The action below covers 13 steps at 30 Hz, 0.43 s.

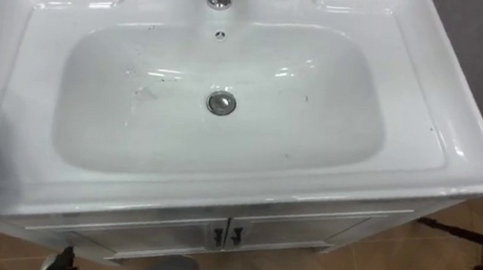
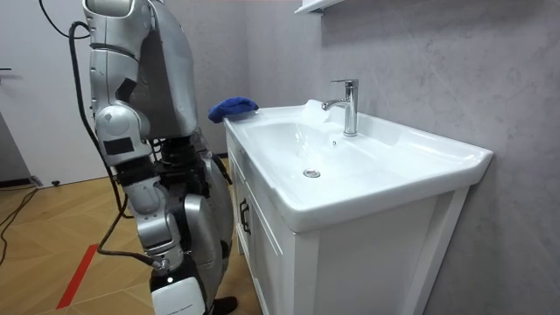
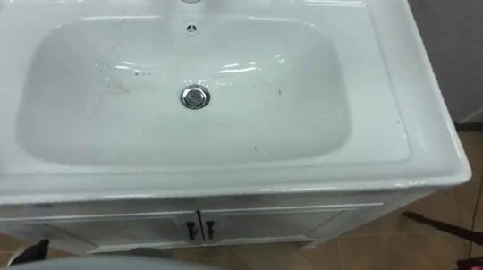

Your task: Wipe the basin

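lying on the left rim of the basin (image 1: 456, 149), blue cloth (image 2: 232, 108), right hand (image 2: 175, 293) hanging low, well apart, cannot tell its grip

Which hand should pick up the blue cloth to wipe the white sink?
Left, most likely. The crumpled blue cloth lies on the rim of the white ceramic basin at the robot's left side; the right hand hangs low beside its body, on the far side from it.

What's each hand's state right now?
Left hand: cannot tell; crumpled blue cloth sits at the white ceramic basin's left rim.
Right hand: cannot tell; hangs low beside the white cabinet.
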Available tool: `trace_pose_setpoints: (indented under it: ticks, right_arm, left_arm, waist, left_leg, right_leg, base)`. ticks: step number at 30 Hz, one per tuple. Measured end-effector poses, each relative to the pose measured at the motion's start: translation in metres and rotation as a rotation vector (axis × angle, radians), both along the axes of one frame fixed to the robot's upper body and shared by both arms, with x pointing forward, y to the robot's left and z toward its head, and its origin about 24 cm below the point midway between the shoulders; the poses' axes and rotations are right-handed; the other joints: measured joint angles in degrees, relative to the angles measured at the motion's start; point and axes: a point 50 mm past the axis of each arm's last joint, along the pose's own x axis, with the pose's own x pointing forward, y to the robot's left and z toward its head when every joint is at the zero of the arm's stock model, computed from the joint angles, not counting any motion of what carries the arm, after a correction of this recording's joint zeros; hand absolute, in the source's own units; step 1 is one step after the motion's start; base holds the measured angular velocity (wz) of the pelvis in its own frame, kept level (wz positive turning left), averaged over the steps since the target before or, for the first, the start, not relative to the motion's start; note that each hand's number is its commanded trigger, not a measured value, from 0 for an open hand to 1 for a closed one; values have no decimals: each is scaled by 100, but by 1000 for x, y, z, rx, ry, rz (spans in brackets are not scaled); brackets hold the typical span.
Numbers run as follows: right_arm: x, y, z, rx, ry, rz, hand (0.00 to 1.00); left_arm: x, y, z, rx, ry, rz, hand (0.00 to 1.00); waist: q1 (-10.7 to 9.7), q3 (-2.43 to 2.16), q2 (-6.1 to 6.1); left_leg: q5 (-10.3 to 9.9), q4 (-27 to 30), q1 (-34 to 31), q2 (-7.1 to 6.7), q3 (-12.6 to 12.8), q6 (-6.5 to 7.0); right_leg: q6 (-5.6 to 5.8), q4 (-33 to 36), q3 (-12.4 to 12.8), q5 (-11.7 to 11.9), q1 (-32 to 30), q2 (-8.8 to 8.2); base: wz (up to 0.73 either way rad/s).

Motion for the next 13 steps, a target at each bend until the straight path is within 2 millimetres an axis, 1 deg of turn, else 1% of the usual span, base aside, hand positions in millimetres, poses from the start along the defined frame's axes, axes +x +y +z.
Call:
trace_pose_setpoints:
  ticks: [2,7,11,13]
  right_arm:
    - [-1,-1,0,-12,18,18,0]
    - [0,-1,0,-19,27,54,0]
    - [2,-3,1,-24,24,30,0]
    - [1,-3,1,-25,33,25,0]
  left_arm:
    - [0,0,0,-6,14,-27,0]
    - [-2,-1,-1,-18,52,-79,0]
    - [-6,-3,-2,-56,74,-84,0]
    - [-5,-4,-2,-78,77,-88,0]
  waist:
    - [-31,4,1]
    - [-94,-7,-7]
    - [-93,-2,-8]
    - [-112,5,-12]
  left_leg:
    - [0,-13,17,-18,7,0]
    - [2,-15,36,-17,24,3]
    - [-7,6,58,31,121,15]
    - [-14,33,40,32,120,23]
  right_leg:
    - [3,3,63,-2,-2,2]
    - [5,8,68,-3,7,1]
    - [5,13,164,-3,0,6]
    - [6,3,166,-3,2,8]
  base:
    - [0]
    - [0]
    - [-10]
    - [-2]
